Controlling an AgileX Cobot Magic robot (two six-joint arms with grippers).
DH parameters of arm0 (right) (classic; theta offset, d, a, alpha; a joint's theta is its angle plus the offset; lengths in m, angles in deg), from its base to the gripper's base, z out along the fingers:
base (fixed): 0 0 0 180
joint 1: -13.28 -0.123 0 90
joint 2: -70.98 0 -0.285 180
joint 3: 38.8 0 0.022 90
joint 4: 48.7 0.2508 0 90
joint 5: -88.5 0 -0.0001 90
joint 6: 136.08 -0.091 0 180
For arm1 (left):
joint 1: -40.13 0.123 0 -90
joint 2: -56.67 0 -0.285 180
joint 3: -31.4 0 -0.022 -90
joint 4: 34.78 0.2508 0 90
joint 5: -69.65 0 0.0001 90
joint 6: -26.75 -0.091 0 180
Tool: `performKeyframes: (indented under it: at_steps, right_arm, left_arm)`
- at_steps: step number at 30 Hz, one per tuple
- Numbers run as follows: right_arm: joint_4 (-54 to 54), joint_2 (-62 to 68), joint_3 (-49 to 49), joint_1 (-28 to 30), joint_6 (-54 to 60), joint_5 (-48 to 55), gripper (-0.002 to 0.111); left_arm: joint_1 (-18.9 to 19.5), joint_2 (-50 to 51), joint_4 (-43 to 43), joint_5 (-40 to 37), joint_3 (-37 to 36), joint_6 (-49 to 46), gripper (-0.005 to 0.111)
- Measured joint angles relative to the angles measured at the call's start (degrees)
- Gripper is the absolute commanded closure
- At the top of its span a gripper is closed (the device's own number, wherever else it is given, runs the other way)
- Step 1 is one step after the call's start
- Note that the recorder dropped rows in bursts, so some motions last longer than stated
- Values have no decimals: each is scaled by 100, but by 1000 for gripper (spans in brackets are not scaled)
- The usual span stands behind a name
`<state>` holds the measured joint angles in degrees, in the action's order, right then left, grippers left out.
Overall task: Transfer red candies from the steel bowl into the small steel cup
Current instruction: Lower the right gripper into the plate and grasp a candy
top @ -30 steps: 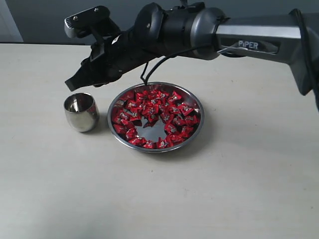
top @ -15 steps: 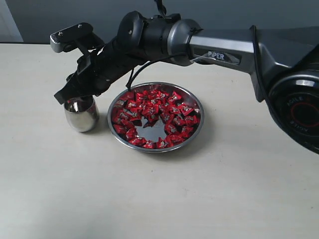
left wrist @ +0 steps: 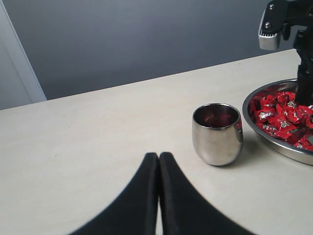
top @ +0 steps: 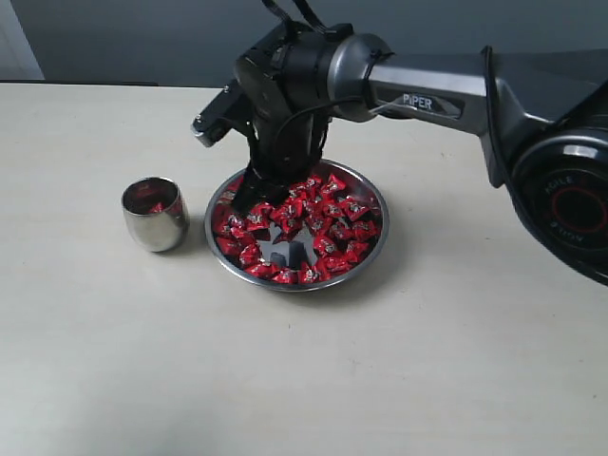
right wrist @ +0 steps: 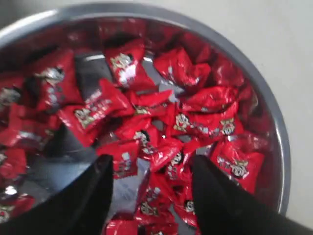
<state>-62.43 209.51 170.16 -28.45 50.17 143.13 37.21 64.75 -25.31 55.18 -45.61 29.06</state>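
Observation:
The steel bowl (top: 378, 203) sits mid-table, filled with red candies (top: 334, 228). To its left stands the small steel cup (top: 155, 217) with something red showing inside. My right gripper (top: 251, 196) points down over the bowl's left part. In the right wrist view it (right wrist: 151, 164) is open, its fingers spread over red candies (right wrist: 142, 128) inside the bowl (right wrist: 275, 125), with nothing held between them. My left gripper (left wrist: 158, 155) is shut and empty, well above the table, a short way from the cup (left wrist: 217, 135) and the bowl (left wrist: 276, 145).
The beige tabletop (top: 190, 361) stretches round the bowl and cup. A grey wall (top: 114, 38) runs behind the table's far edge. The right arm (top: 446, 85) reaches in from the right, above the bowl's back.
My right gripper swung from above the cup back over the bowl and its jaws opened wide. Something red now shows in the cup.

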Motion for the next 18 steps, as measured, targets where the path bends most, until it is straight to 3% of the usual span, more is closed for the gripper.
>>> performKeyframes:
  at_steps: [18]
  right_arm:
    - [289,382,0,168,-83,15,55]
  left_arm:
    - [0,0,0,0,0,0,106]
